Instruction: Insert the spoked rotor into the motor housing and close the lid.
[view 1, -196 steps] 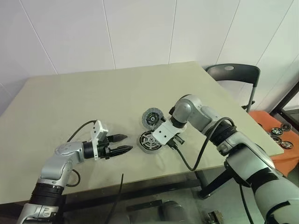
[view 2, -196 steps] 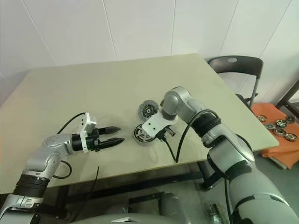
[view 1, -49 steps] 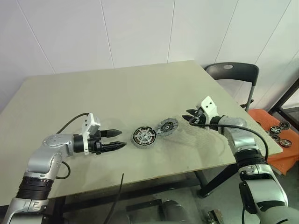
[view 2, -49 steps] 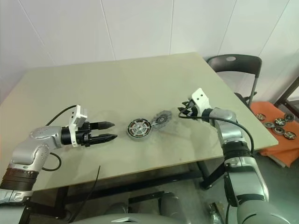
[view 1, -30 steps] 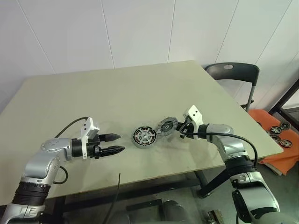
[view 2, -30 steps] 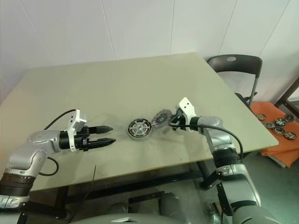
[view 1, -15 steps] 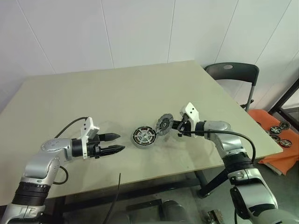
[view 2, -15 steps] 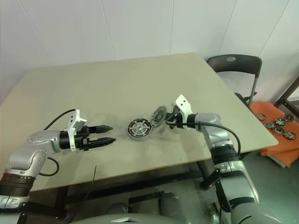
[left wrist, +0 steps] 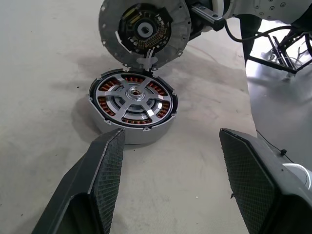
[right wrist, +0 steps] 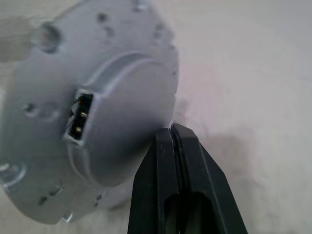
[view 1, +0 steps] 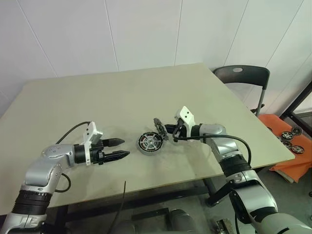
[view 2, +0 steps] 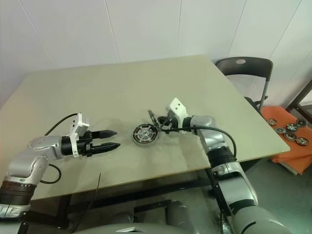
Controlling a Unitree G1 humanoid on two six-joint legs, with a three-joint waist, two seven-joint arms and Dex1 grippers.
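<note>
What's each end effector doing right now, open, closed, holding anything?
Left end effector: open, holding nothing, pointed at the motor housing.
Right end effector: fingers shut together, pressed against the lid, which stands tipped up on edge beside the housing.

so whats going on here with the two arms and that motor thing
The spoked rotor already sits inside the motor housing on the table. The right hand, fingers shut, has the lid propped up on its edge right beside the housing, tilted toward it. The left hand hovers open a short way off, pointing at the housing and touching nothing. The lid is not on yet.
</note>
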